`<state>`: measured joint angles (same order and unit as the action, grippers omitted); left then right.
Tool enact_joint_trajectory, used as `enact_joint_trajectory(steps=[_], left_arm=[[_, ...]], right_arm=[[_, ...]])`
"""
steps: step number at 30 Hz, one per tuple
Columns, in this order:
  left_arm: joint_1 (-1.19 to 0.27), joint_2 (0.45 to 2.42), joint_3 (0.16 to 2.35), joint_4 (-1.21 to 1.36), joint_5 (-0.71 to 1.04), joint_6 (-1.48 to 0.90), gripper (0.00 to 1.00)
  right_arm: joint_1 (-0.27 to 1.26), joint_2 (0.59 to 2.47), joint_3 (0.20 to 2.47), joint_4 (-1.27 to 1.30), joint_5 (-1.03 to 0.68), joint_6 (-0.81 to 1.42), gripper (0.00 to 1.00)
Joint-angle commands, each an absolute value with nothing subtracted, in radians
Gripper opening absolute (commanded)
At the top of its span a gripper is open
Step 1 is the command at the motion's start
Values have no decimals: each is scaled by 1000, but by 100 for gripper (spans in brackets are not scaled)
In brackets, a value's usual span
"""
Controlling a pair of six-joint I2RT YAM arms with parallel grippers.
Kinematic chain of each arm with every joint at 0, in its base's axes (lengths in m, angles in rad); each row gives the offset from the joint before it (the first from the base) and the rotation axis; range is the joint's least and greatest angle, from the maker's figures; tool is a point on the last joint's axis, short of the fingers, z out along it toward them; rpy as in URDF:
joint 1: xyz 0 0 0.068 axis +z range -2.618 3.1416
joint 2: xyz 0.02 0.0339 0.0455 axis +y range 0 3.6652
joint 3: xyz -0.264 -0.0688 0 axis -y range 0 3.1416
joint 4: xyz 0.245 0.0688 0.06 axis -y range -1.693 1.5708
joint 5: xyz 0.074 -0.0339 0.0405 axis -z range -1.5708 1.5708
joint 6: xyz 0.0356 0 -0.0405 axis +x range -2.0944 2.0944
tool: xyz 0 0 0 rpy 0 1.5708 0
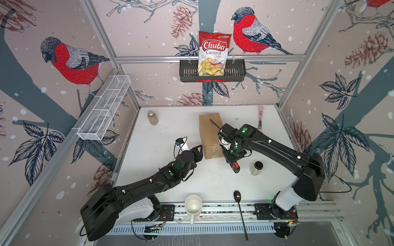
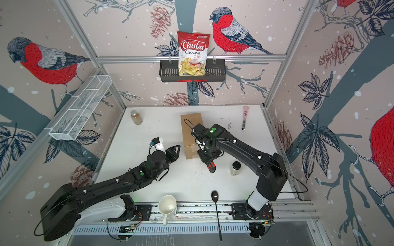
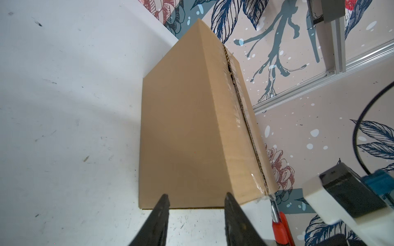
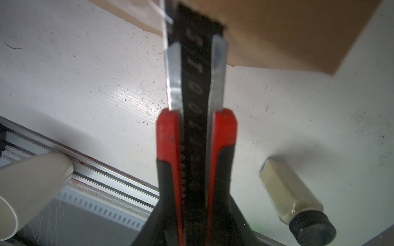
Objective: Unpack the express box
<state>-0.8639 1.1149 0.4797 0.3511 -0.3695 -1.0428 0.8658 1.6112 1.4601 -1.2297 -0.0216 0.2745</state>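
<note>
- On the left gripper [image 3: 197,197], the fingers [image 3: 162,215] stand partly apart with nothing between them, their tips just short of the near end of the express box [image 1: 210,132].
- The right gripper [image 1: 229,158] is clamped on a red-and-black utility knife [image 4: 196,127] (its blade end meets the box's taped near corner).
- The box lies flaps up, mid-table [image 1: 162,132], between the two arms.

Both arms reach inward; left tool [image 3: 196,196] stands parted, right tool [image 1: 229,158] clamps a cutter [image 4: 223,132].
</note>
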Motion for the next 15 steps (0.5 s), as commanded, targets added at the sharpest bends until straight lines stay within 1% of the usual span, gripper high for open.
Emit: enact_joint_trajectory(steps=[1,15], left_arm=[[-859,1134,492,367,-344,-1025,43],[-859,1304,570,481,-278,-1027,41]], right_arm=[[862,1605,1464,-1230,3,296,2],[887,1592,1427,-1226,-11,282,2]])
